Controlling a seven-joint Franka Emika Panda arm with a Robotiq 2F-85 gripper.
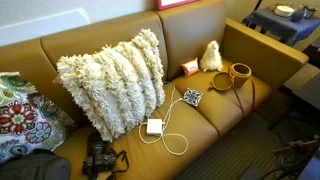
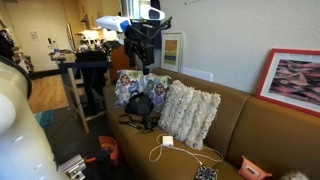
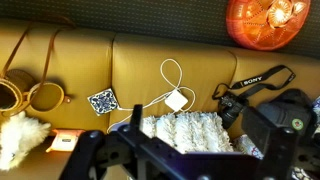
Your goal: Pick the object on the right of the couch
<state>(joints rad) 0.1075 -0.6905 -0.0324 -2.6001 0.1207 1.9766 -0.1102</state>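
Wrist view: basket (image 3: 12, 96) sits at nine o'clock on the couch (image 3: 140, 60) seat, upright beside the fluffy toy (image 3: 15, 135). Pincer (image 2: 138, 50) hangs high above, apparently to survey first. It is fully open, and no load is visible.

A mustard-brown leather couch (image 1: 100, 30) carries a floral pillow (image 1: 25, 120) beside a shaggy cream pillow (image 1: 112, 80) leaning on the backrest. A black camera (image 1: 100, 158) and a white charger (image 1: 154, 126) with a looping cable lie on the seat. Farther along are a patterned square coaster (image 1: 192, 97), a small orange-red item (image 1: 189, 68), a cream fluffy toy (image 1: 211, 56) and a woven basket (image 1: 239, 73) with a loop strap.
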